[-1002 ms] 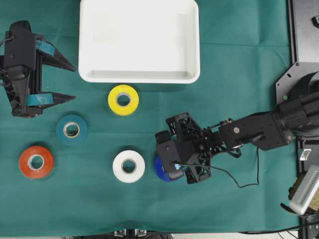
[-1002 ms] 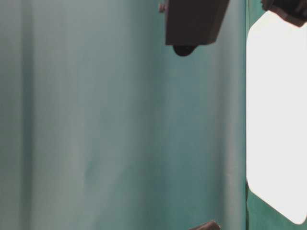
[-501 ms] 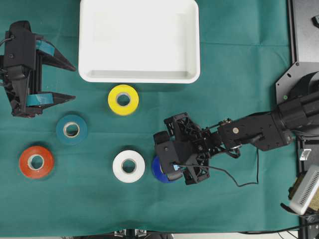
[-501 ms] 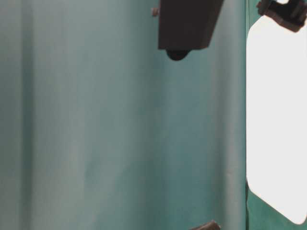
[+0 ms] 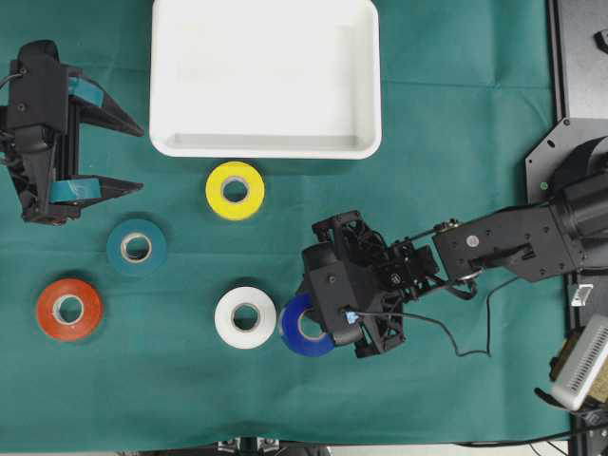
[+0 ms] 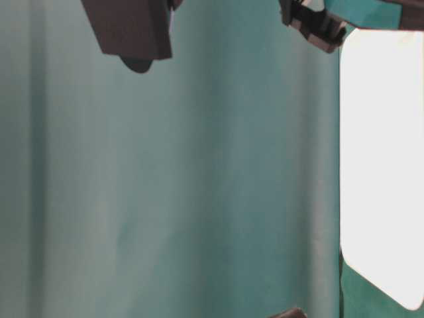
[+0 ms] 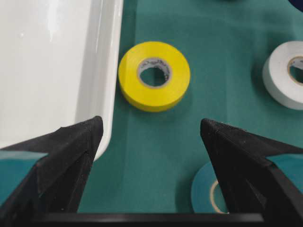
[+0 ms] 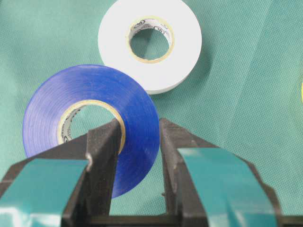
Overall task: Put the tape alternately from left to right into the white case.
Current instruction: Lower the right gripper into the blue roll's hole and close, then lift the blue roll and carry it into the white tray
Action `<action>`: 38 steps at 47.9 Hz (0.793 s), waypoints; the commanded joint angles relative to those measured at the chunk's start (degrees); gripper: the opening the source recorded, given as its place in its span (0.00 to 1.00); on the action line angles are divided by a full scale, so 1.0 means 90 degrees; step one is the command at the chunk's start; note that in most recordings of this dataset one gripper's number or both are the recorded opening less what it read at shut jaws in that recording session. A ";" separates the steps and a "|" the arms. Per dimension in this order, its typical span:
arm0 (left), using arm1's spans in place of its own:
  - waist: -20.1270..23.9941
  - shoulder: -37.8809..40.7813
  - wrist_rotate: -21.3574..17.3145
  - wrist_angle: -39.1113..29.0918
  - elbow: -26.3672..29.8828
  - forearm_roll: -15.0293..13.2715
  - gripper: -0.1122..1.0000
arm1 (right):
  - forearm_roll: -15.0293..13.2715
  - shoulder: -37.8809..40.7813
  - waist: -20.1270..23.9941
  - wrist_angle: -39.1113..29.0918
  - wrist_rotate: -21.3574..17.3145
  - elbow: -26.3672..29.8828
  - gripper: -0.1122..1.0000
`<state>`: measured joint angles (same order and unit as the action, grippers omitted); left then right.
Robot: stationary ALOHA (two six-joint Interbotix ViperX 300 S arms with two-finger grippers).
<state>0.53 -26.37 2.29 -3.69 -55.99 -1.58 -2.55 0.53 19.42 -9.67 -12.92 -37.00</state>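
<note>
Blue tape [image 8: 90, 127]: held tilted by the right gripper [image 8: 137, 156], one finger through the core, the other on the outer face; near centre of the table, just right of the white tape.
White tape [image 5: 245, 317]: flat on the cloth, just beside the blue roll.
Yellow tape [image 5: 235, 190]: flat, close to the near rim of the white case.
Teal tape [image 5: 136, 247]: flat, left of centre.
Orange-red tape [image 5: 68, 309]: flat, near left.
White case [image 5: 171, 95]: far centre, no rolls inside.
Right gripper: narrow, clamped on the blue roll's wall.
Left gripper [image 7: 151, 137]: spread wide, holding nothing, at far left, aimed toward the yellow roll.
Table [image 5: 456, 114]: covered with green cloth.
</note>
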 commanded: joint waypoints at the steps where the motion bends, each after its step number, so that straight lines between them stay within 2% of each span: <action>1: 0.0020 -0.0049 -0.0010 0.0029 0.0059 -0.0010 0.66 | -0.0010 -0.0186 -0.0146 0.0059 -0.0010 0.0205 0.30; 18: 0.0020 -0.0049 0.0000 0.0029 0.0049 -0.0010 0.66 | -0.0088 -0.0107 -0.1348 0.0039 0.0010 0.0508 0.30; 22: 0.0020 -0.0049 0.0000 0.0029 0.0049 0.0000 0.66 | -0.0244 -0.0078 -0.1631 0.0029 0.0010 0.0605 0.29; 31: 0.0020 -0.0049 0.0000 0.0020 0.0049 -0.0010 0.66 | -0.0801 0.0078 -0.2158 0.0029 0.0010 0.0889 0.30; 38: 0.0020 -0.0049 0.0000 0.0029 0.0049 -0.0010 0.66 | -0.1055 0.0303 -0.2510 0.0029 0.0010 0.1123 0.30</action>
<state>0.62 -26.37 2.29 -3.69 -56.07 -1.49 -10.99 3.25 -1.58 -9.67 -12.83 -29.27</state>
